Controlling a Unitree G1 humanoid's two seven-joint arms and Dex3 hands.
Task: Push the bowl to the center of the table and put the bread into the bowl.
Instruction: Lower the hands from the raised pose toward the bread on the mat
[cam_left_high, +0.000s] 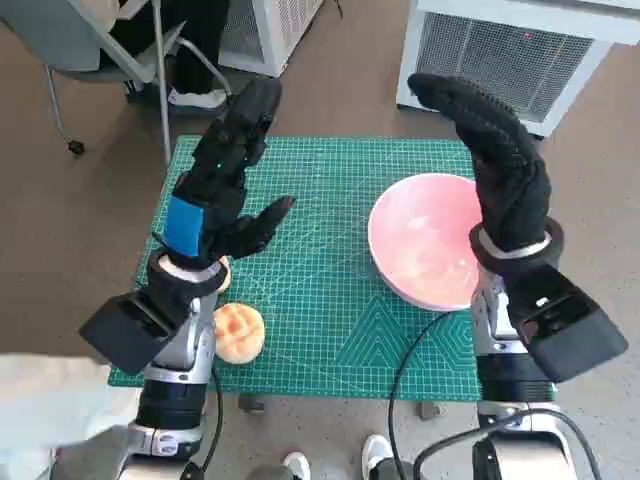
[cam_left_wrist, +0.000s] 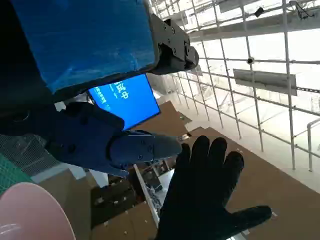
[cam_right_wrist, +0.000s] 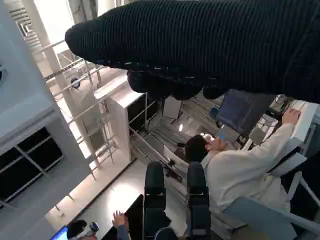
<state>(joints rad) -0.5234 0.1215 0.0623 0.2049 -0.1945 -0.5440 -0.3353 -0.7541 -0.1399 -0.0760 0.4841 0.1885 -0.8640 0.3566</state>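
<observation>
Both raised, fingers spread, holding nothing: left hand (cam_left_high: 225, 185), right hand (cam_left_high: 497, 160). Lower right beside bowl (cam_left_high: 425, 240); nudge gently toward mat (cam_left_high: 330, 170) center; leave bread (cam_left_high: 238, 332).

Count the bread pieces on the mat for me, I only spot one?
1. The bread lies on the green mat's near left corner, beside the left forearm, outside the pink bowl. A pale bit by the left wrist could be another, but the arm hides it.
</observation>
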